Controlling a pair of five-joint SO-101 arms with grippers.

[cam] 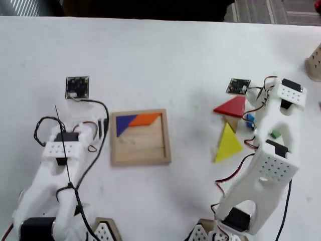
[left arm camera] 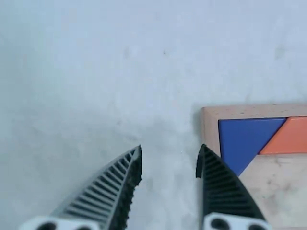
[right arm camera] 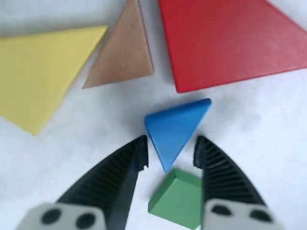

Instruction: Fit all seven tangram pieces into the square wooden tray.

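Right jaws astride blue triangle (right arm camera: 173,132) tip

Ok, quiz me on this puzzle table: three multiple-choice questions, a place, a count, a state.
1. Where is the orange piece? A held in the air; B in the tray; C outside it.
2. How many pieces lie in the tray? A two; B four; C seven.
3. The right arm's fingers are: A shut empty; B shut on a piece; C open.
Answers: 1 B, it lies beside the dark blue piece inside the rim. 2 A, just those two. 3 C, a gap shows between them.
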